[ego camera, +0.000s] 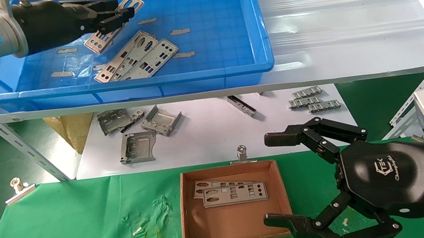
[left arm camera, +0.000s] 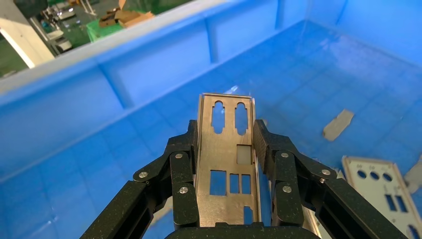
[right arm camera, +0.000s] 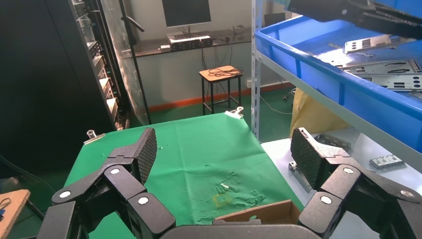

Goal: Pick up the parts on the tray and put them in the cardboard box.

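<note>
My left gripper [ego camera: 121, 10] is over the blue tray [ego camera: 231, 73] on the upper shelf, shut on a silver plate [ego camera: 127, 5] that it holds lifted off the floor; the plate sits between the fingers in the left wrist view [left arm camera: 226, 164]. Only the tray floor lies just under it. Three more plates [ego camera: 139, 61] lie overlapped in the tray's middle. The cardboard box [ego camera: 190, 212] sits on the green cloth below and holds two plates [ego camera: 233, 193]. My right gripper [ego camera: 277, 179] is open and empty at the box's right side, also shown in its wrist view [right arm camera: 221, 159].
Grey bent brackets [ego camera: 138, 132] and ridged strips [ego camera: 312, 100] lie on the white lower shelf. Tan tape scraps [ego camera: 180, 31] stick to the tray floor. A slanted metal shelf strut [ego camera: 9, 136] runs at the left. Binder clips [ego camera: 242, 153] pin the green cloth.
</note>
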You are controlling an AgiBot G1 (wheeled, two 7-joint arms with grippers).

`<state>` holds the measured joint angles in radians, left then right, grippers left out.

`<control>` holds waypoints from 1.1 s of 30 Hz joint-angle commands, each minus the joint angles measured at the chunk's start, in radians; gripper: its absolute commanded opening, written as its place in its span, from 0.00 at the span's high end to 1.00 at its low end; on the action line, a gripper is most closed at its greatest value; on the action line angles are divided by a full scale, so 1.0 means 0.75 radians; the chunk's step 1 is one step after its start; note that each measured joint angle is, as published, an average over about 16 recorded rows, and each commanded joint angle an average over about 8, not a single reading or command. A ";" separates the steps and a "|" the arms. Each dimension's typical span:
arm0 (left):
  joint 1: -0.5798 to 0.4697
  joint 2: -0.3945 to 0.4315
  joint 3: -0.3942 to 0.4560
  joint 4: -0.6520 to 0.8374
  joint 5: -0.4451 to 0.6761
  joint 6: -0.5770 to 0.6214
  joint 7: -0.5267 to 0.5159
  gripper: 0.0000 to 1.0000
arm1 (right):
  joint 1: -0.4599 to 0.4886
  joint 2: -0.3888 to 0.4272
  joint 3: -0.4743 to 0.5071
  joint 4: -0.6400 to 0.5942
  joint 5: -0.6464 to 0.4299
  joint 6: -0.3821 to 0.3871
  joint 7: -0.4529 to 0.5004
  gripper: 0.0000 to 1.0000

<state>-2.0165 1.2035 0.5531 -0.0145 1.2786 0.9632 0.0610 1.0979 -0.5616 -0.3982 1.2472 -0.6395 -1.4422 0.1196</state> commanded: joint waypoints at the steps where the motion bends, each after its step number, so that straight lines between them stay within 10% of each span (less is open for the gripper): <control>1: -0.006 -0.003 -0.003 -0.003 -0.005 0.007 0.002 1.00 | 0.000 0.000 0.000 0.000 0.000 0.000 0.000 0.00; 12: -0.050 -0.057 -0.045 -0.028 -0.067 0.220 -0.006 1.00 | 0.000 0.000 0.000 0.000 0.000 0.000 0.000 0.00; 23: -0.018 -0.177 -0.062 -0.108 -0.122 0.806 -0.021 1.00 | 0.000 0.000 0.000 0.000 0.000 0.000 0.000 0.00; 33: 0.261 -0.341 0.080 -0.702 -0.363 0.864 -0.178 1.00 | 0.000 0.000 0.000 0.000 0.000 0.000 0.000 0.00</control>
<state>-1.8227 0.9509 0.6239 -0.5172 1.0042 1.6065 -0.0695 1.0979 -0.5616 -0.3983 1.2472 -0.6394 -1.4422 0.1195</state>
